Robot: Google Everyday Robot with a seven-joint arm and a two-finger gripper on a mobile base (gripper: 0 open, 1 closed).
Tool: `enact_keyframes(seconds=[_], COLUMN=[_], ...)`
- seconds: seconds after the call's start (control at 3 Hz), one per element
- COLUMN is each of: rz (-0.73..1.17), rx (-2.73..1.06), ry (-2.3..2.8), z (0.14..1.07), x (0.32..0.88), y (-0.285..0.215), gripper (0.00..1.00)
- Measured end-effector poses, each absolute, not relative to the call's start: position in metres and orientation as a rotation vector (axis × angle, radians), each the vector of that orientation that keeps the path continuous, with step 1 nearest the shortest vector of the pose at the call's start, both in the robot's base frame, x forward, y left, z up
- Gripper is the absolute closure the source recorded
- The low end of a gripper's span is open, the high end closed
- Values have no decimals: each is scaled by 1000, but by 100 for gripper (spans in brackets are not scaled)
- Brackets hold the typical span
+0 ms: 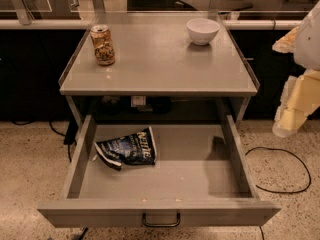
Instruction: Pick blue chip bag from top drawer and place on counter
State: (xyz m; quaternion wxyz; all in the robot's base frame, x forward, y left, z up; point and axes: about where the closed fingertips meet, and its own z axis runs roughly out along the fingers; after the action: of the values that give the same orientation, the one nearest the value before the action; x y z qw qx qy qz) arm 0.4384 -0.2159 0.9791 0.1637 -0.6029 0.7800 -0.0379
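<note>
The blue chip bag (127, 149) lies crumpled on the floor of the open top drawer (160, 211), in its left half, white "Kettle" lettering facing up. The drawer is pulled fully out below the counter (160, 64). My gripper (294, 109) hangs at the right edge of the view, outside the drawer's right wall and about level with the counter's front edge. It is well to the right of the bag and touches nothing.
A tan patterned drink can (102, 45) stands at the counter's back left. A white bowl (202, 31) sits at the back right. The drawer's dark bar handle (161, 220) is at front centre. A black cable (280, 171) loops on the speckled floor to the right.
</note>
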Motion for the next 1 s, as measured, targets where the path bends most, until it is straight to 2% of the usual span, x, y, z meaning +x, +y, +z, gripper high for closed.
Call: enact_keyframes(seconds=[0.67,1.0], rz=[-86,37], rx=[-1734,-1780], ry=[2183,2107], z=[953,907], x=[449,465], y=[-201,-164], gripper=[0,0])
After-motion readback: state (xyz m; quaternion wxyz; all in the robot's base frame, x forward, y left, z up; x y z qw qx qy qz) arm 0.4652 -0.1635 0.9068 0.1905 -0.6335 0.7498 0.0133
